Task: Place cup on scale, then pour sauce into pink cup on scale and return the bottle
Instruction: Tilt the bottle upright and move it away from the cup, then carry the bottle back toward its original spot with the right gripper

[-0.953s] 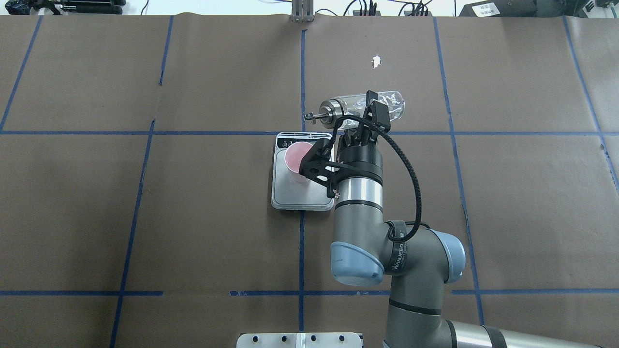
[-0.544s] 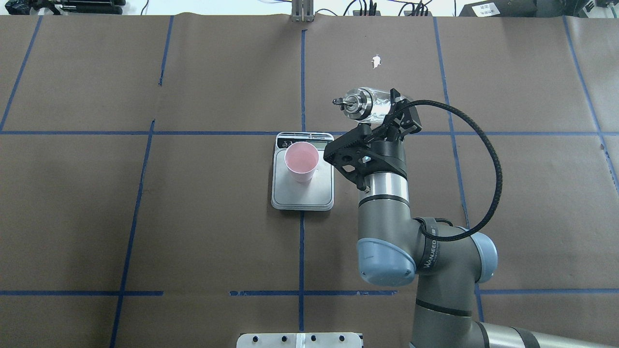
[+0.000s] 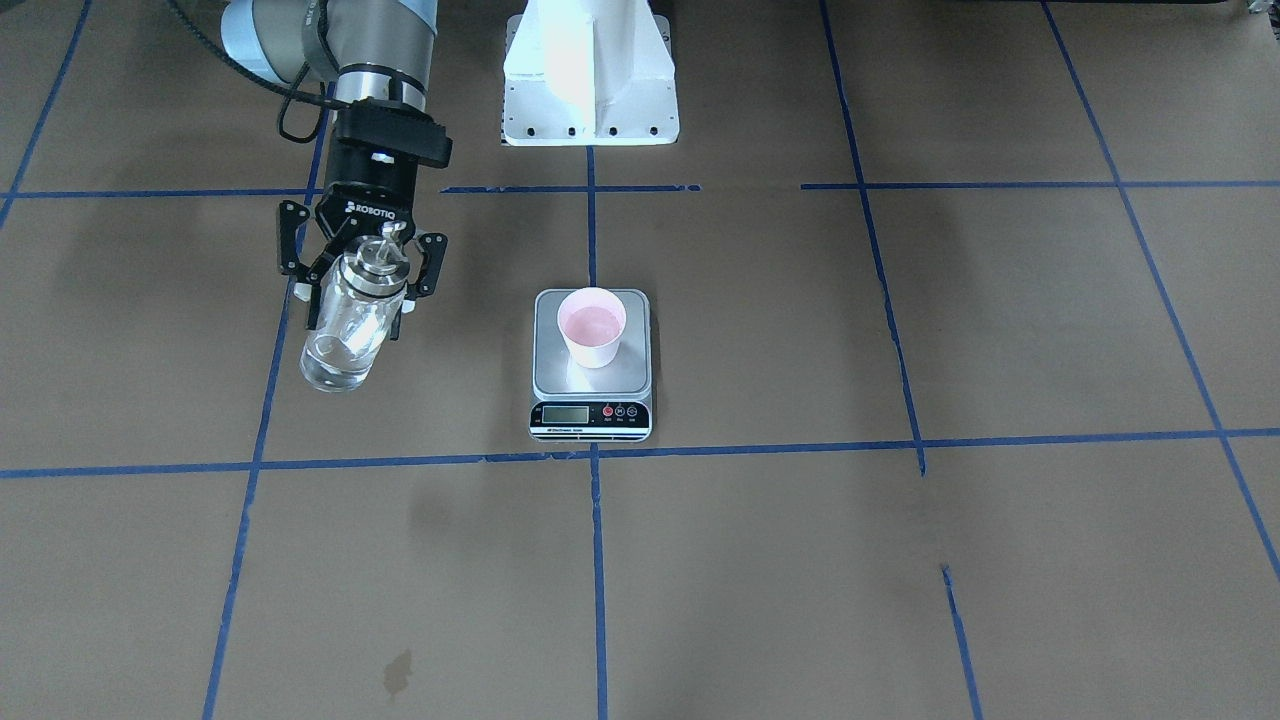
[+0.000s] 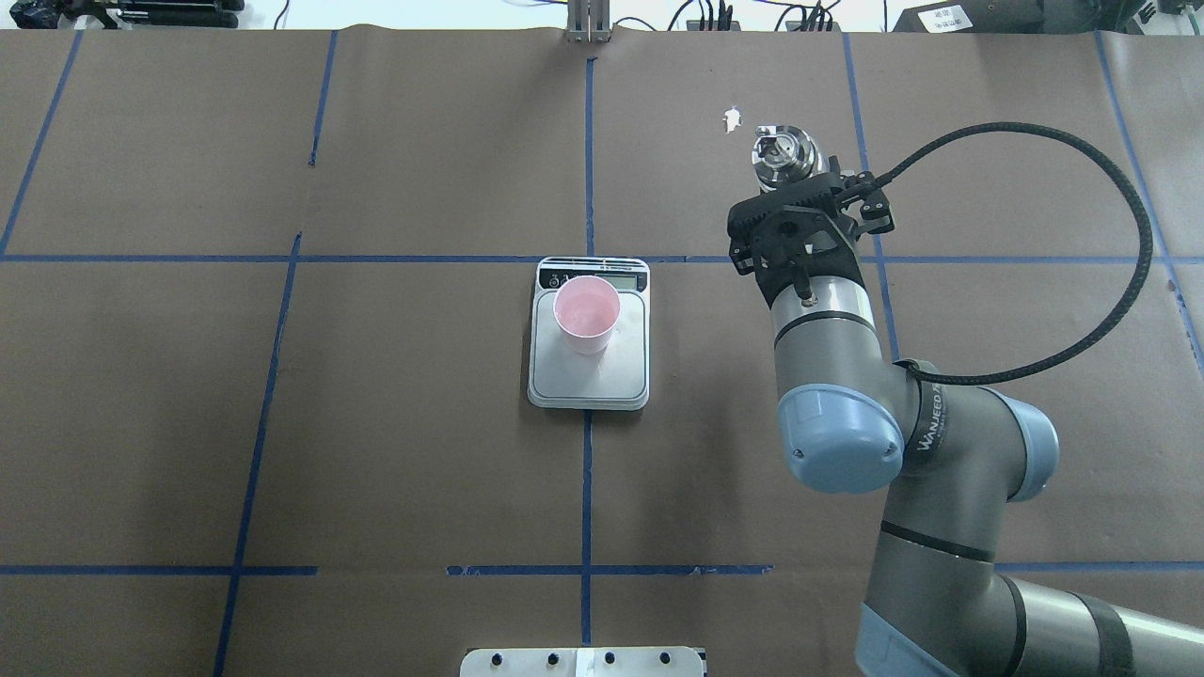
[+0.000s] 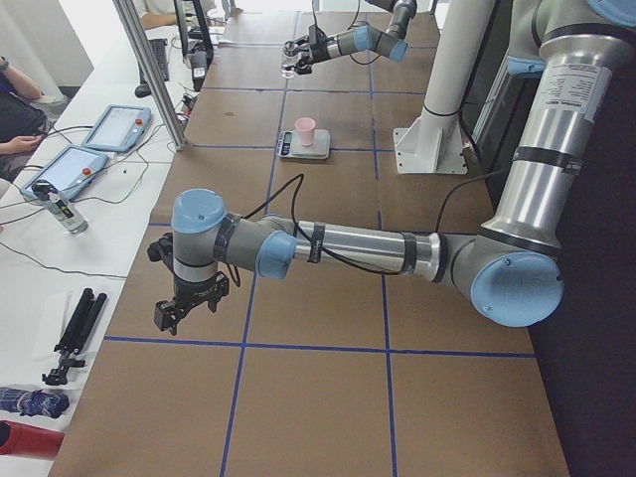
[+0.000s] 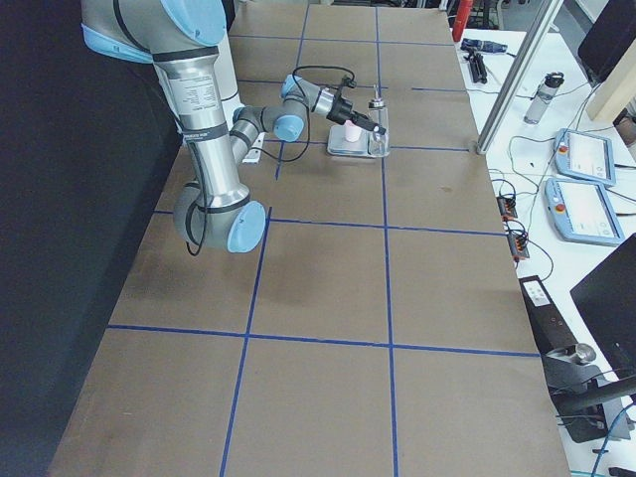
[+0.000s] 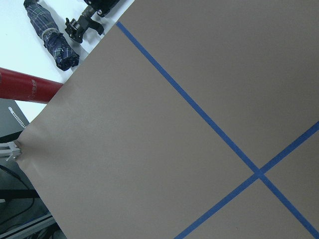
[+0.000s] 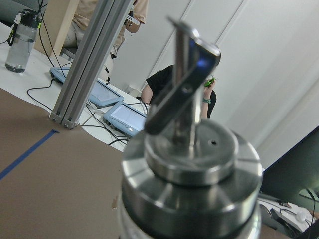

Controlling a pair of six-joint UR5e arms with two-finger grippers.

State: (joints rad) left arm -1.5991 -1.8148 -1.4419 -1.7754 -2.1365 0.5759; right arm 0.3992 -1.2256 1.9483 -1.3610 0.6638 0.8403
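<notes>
L gripper (image 5: 184, 310) at left end of table (image 4: 376, 451), side view only: fingers open or closed, can't tell.
Mid-table: cup (image 4: 586, 315) upright on scale (image 4: 625, 381), toward display end.
Farther, right: R gripper (image 3: 360, 292) clenched on bottle (image 3: 350, 315) below cap (image 4: 781, 155), roughly upright, well apart from scale. Can't tell if base touches table.
We judge risk: release before base seats → topple, sauce (image 3: 333, 362) leaks via spout (image 8: 187, 74).
Legible: "ROBOTIQ" on R gripper; "WANJEED" on R arm (image 4: 926, 423). LCD unreadable.

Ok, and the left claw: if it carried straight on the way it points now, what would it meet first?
The table's brown paper. The left claw points roughly straight down, and its wrist view shows mostly bare paper and blue tape lines ahead. How high it hangs is unclear.
</notes>
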